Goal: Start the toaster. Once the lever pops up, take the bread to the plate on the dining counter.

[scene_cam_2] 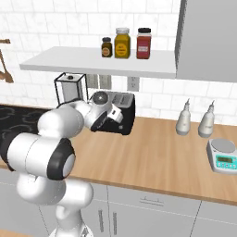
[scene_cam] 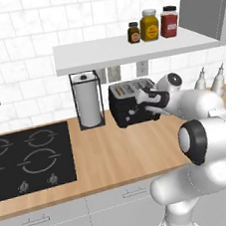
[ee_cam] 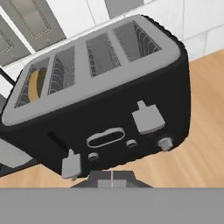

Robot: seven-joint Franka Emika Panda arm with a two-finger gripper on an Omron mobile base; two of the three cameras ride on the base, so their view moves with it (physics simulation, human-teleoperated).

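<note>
My fingers (ee_cam: 112, 183) are pressed fully together and grip nothing. They sit low against the front face of the toaster (ee_cam: 105, 109), which stands on the wooden table (ee_cam: 205, 131) directly ahead of them.

Two levers project from the toaster front. The left lever (ee_cam: 71, 164) sits low, just up and to the left of my fingertips, near the bottom of its track. The right lever (ee_cam: 148, 118) sits noticeably higher, further up and to the right. Between them lie a pale oval panel and small knobs (ee_cam: 165, 143).

The bread (ee_cam: 36, 84) is in the leftmost slot, far up and left of my fingers, sunk mostly below the silver top so that only a tan-yellow curved edge shows. That slot lines up with the low left lever, so I judge this side to be pushed down and toasting, though I cannot confirm it has latched.

Handling notes for the bread:
- Expect a light, thin slice, fairly stiff but crumbly; squeeze gently.
- Take hold on the two flat faces near the top edge, once it rises clear of the slot.
- The slot walls leave little room; enter vertically.

The toaster itself looks heavy enough to stay put under a lever press.
</note>
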